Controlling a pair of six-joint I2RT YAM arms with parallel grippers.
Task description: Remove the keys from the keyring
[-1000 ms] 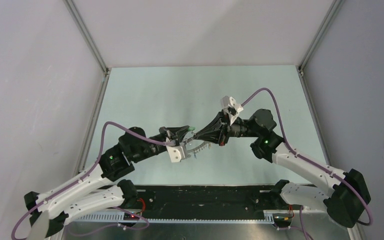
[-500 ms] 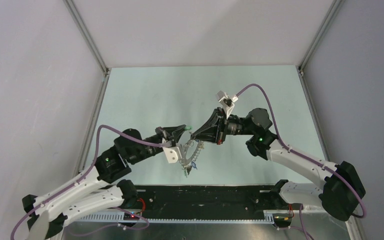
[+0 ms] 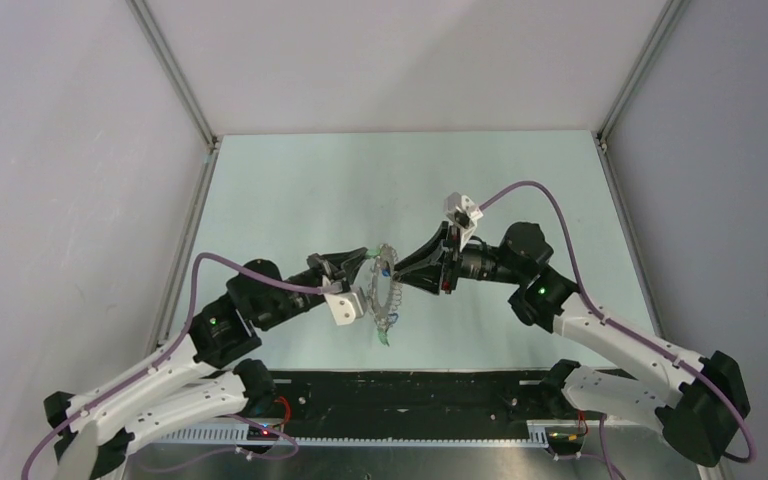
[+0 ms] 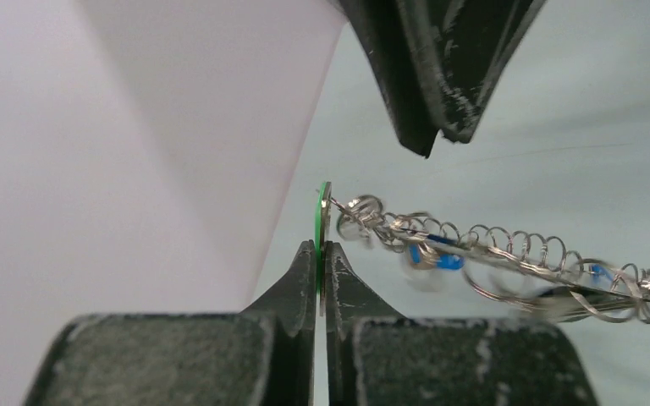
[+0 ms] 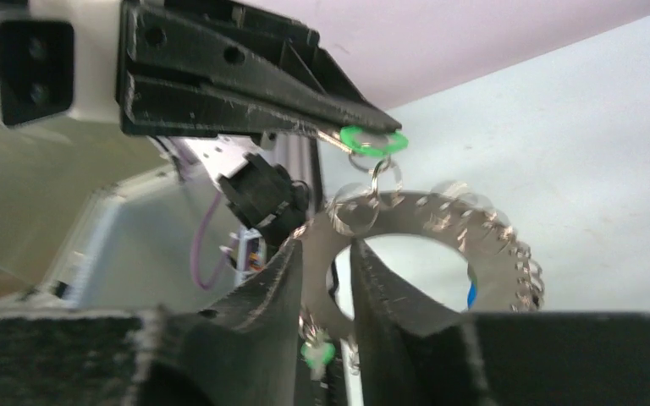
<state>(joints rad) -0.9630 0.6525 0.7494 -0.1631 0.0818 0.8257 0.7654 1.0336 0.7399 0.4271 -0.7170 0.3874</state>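
My left gripper (image 4: 322, 247) is shut on the green head of one key (image 4: 323, 203), and the rest hangs from that key. The keyring (image 5: 427, 211) (image 3: 380, 290), a wide flat grey-brown ring lined with small wire rings, stands nearly upright in mid-air between the two grippers. More keys dangle below it, a green one (image 3: 384, 337) and a blue one (image 4: 440, 260). My right gripper (image 5: 328, 247) has its jaws slightly apart. Both fingertips are short of the ring. They do not touch it.
Both arms meet above the middle of the pale green table (image 3: 290, 190). White walls with metal posts (image 3: 175, 75) close in the left, right and back. A black strip with the arm bases (image 3: 410, 395) runs along the near edge.
My right jaws have parted from shut. The keyring has swung from lying between the grippers to hanging upright from the left gripper's key. The right wrist has rolled back and drawn slightly right.
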